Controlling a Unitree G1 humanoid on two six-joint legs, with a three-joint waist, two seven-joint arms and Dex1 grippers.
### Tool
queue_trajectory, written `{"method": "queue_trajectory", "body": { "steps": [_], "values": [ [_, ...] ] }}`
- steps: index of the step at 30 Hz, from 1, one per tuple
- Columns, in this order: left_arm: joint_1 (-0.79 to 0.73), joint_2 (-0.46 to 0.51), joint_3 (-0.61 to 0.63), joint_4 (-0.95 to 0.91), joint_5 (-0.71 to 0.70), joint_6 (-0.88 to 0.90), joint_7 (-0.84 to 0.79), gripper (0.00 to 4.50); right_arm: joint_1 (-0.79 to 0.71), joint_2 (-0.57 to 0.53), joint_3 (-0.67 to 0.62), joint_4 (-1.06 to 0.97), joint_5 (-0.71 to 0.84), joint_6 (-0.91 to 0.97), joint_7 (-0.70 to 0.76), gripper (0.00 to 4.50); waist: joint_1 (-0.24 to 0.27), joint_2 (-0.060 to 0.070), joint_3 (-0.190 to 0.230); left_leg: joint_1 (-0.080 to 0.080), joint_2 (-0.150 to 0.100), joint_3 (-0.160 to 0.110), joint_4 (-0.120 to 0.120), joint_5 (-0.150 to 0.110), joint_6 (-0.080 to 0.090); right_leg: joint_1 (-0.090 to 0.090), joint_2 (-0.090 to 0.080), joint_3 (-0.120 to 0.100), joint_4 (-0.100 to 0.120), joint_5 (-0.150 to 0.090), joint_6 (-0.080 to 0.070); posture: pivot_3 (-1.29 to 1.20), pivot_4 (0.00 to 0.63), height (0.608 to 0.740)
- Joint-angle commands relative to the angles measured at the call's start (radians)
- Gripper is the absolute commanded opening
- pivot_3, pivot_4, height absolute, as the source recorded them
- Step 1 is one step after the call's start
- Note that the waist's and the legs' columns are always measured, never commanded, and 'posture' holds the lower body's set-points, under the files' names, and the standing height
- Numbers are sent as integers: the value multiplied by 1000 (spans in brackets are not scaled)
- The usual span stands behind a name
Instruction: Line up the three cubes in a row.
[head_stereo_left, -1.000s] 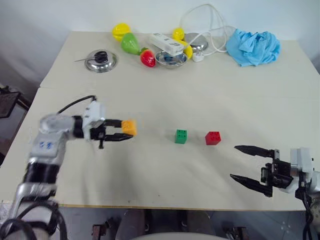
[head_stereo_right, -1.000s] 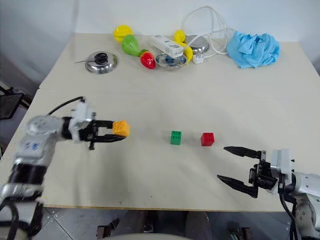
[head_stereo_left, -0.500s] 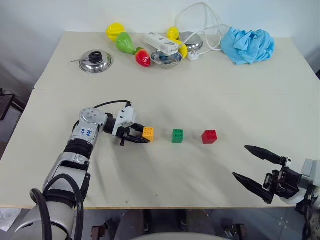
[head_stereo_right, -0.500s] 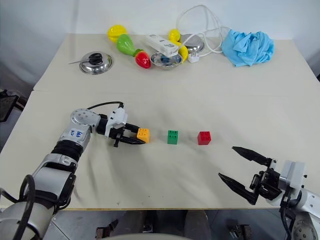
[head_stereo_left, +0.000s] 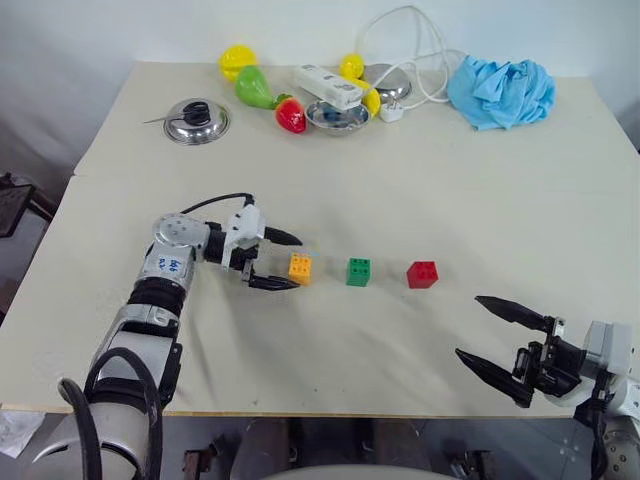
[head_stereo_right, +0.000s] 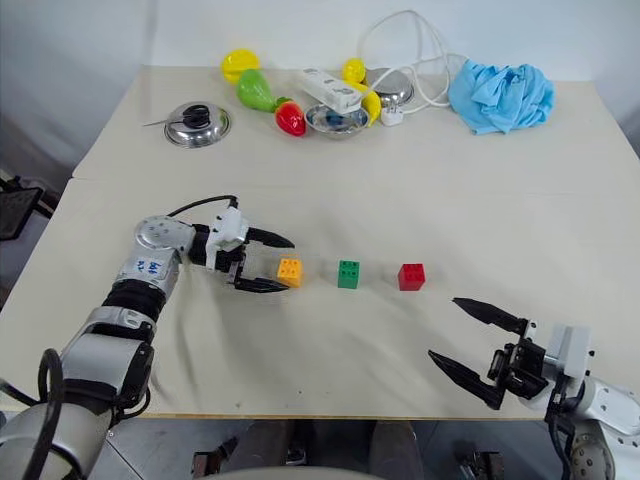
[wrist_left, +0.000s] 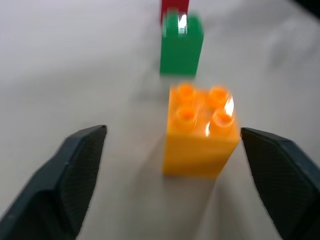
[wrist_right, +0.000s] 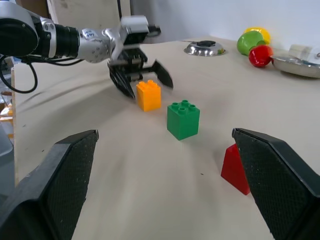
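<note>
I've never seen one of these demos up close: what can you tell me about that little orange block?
The orange block is a small glossy plastic toy brick with four round studs on top. It stands upright on the pale table, at the left end of a row with the green block and red block, apart from both. The left tool sits open around it, fingers clear of its sides.

**Four cameras, one row of cubes**

The two head views look forward and down over the whole table (head_stereo_left: 420, 180), from well back. The left wrist view sits low and very close behind the orange-yellow cube (wrist_left: 200, 131), facing along the row to the green cube (wrist_left: 181, 46) and red cube (wrist_left: 174, 7). The right wrist view looks low across the table from the opposite end, sharing all three cubes.
</note>
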Motion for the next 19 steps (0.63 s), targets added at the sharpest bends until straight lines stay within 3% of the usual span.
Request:
{"method": "queue_trajectory", "body": {
  "steps": [1, 6, 12, 19],
  "values": [
    [110, 103, 88, -157, -104, 93, -65, 4446, 9, -32, -51, 7, 34, 0, 24, 4500, -10, 0, 0, 0, 0, 0, 0, 0, 0, -1, 0, 0, 2, 0, 0, 0, 150, 740],
    [331, 193, 221, -417, -210, 277, 96, 4446, -57, -71, -68, 88, 42, 1, 54, 4500, -18, 0, 0, 1, 4, 1, 1, 0, 0, -1, -2, 2, 5, -1, -1, 0, 150, 740],
    [563, 193, 366, -636, -261, 273, 238, 4446, -158, -85, -60, 177, 30, -10, 81, 4500, -15, 0, 0, 2, 3, 0, 2, 1, 1, -1, -4, 3, 7, 0, -1, 0, 150, 740],
    [626, 178, 404, -683, -277, 262, 313, 4446, -205, -71, -49, 208, 18, -14, 67, 4500, -15, 0, 0, 2, 3, 1, 1, 0, 1, -1, -4, 3, 7, -1, -2, 0, 150, 740]
  ]
}}
